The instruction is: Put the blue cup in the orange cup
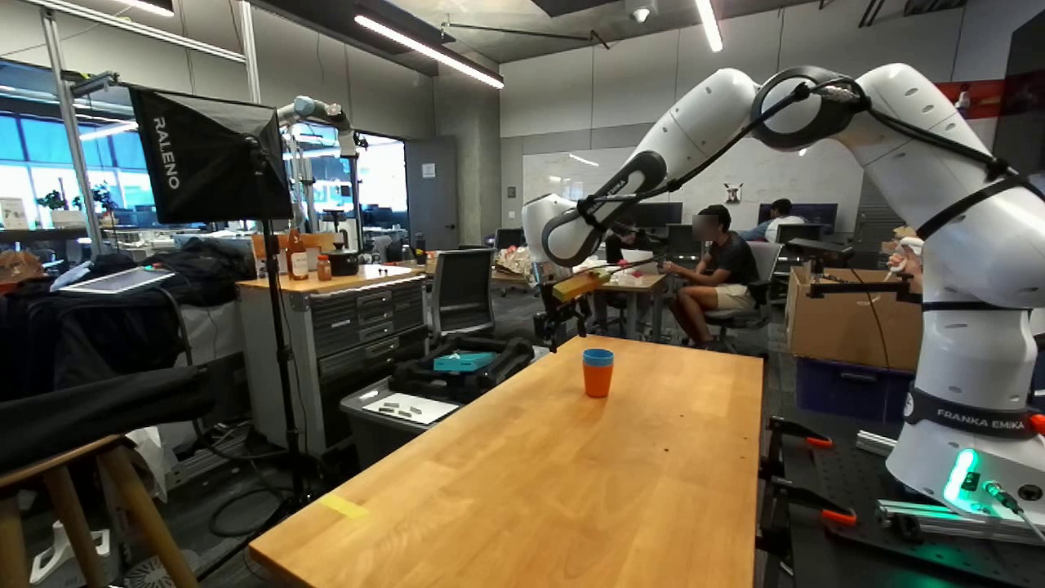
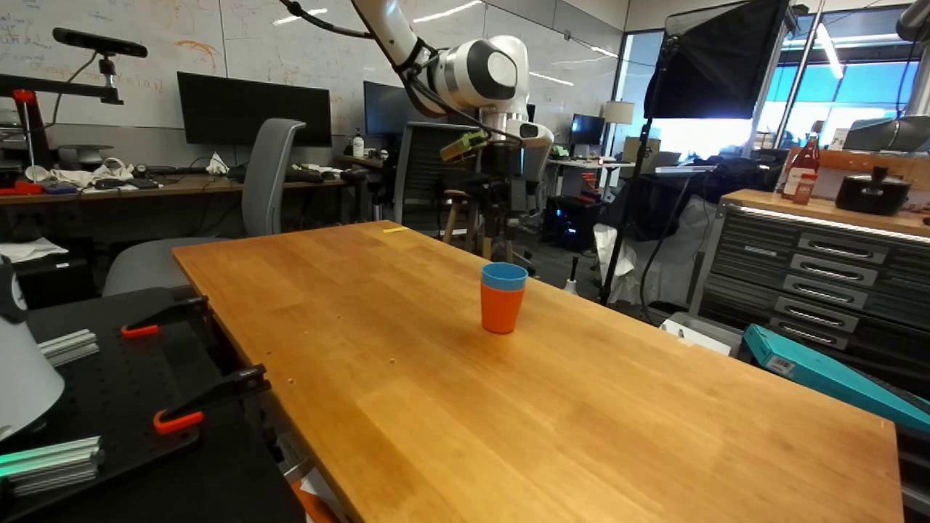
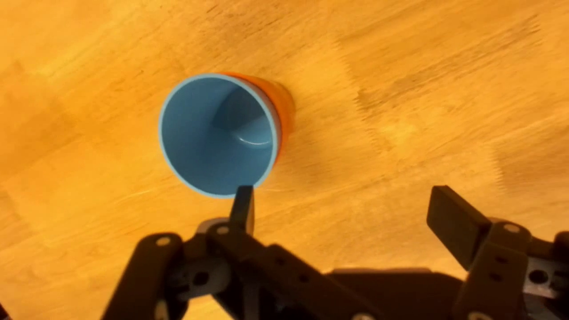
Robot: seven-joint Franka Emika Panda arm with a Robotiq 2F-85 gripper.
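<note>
The blue cup (image 1: 598,355) stands upright inside the orange cup (image 1: 597,382) on the wooden table. Its blue rim (image 2: 504,274) sticks out above the orange cup (image 2: 501,312) in both exterior views. In the wrist view I look down into the blue cup (image 3: 200,133), with a strip of the orange cup (image 3: 285,106) showing along its right side. My gripper (image 3: 341,189) is open with nothing between its fingers. It hangs above the table, and its left finger overlaps the lower edge of the blue rim in the wrist view. In an exterior view the gripper (image 1: 568,339) is above and beside the cups, apart from them.
The wooden table (image 1: 555,490) carries the stacked cups, with a strip of yellow tape (image 1: 344,505) near a corner. Black clamps with orange tips (image 2: 178,421) hold at the robot's side of the table. A softbox light (image 1: 212,155) on a stand is beyond the far side.
</note>
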